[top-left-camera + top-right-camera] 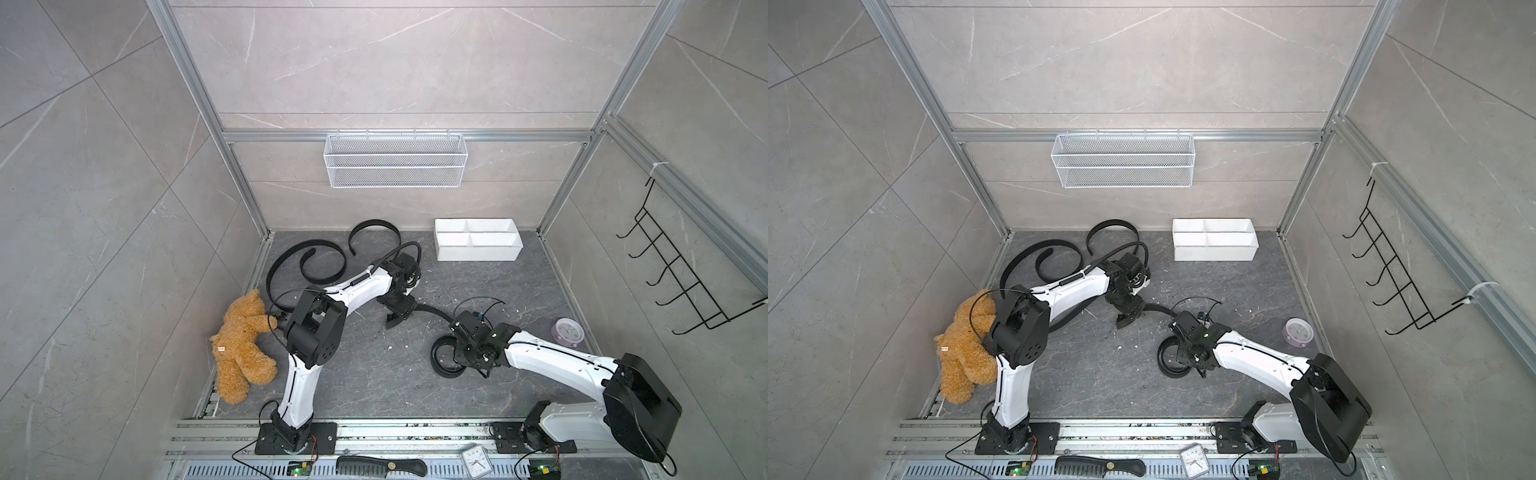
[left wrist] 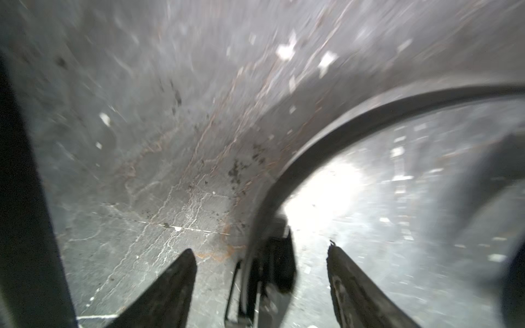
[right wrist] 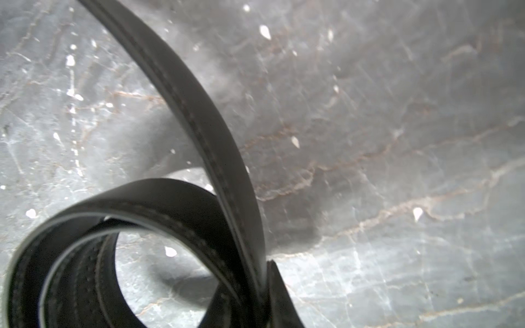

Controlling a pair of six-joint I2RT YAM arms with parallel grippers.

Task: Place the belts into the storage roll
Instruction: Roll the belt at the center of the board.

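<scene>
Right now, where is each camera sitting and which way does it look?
Both top views: high over the robot's front, looking down at the grey tabletop, the white tray, the left arm and right arm.
Left wrist: on the left arm, facing down past the open left end effector at a belt.
Right wrist: on the right arm, facing down past the right end effector, shut on that belt's coil.
Shared: both wrist views show the one belt.

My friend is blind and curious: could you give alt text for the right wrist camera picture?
A long black stitched belt dominates the frame, curled into a loose coil against the grey marbled floor, with one length sweeping away. The right end effector pinches the strap beside the coil.
</scene>
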